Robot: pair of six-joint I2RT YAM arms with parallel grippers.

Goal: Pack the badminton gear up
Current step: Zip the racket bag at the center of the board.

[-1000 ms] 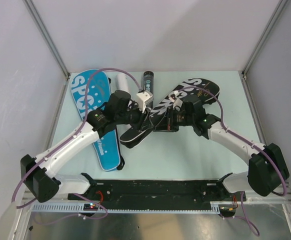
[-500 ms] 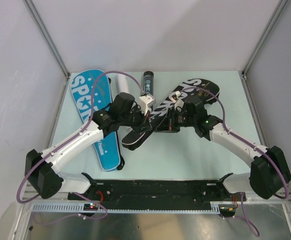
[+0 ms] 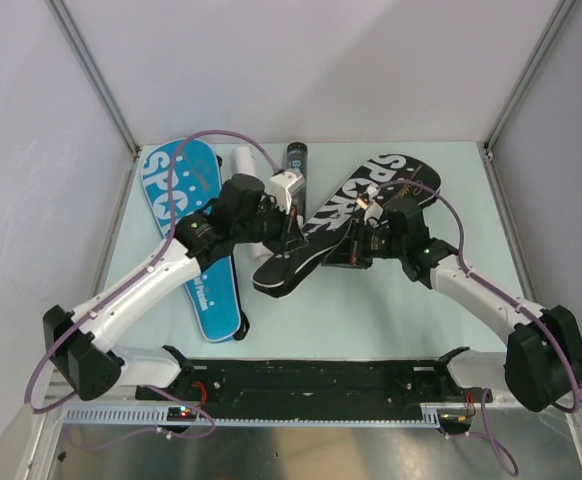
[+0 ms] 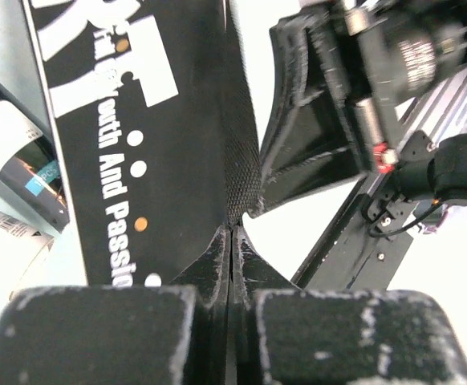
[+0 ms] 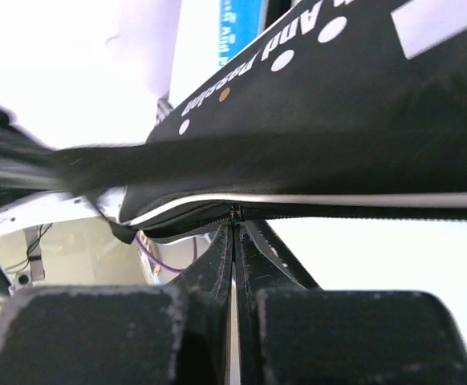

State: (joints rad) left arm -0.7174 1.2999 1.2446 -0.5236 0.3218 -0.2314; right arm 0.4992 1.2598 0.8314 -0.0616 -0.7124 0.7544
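Observation:
A black "SPORT" racket cover is held up slanted over the middle of the table. My left gripper is at its near-left part. In the left wrist view the left gripper is shut on the cover's thin textured edge. From the right, my right gripper meets the cover's lower edge. The right wrist view shows that gripper shut on the zipper along the cover's white-piped seam. A blue "SPORT" cover lies flat at the left. A white tube and a black tube lie at the back.
Grey walls and metal posts enclose the table on three sides. A black mounting rail runs along the near edge between the arm bases. The right arm's wrist sits close beside the left gripper. Purple cables loop over both arms.
My left gripper has closed on the black cover's edge. The cover's near end has shifted a little, and the right arm has drawn slightly to the right.

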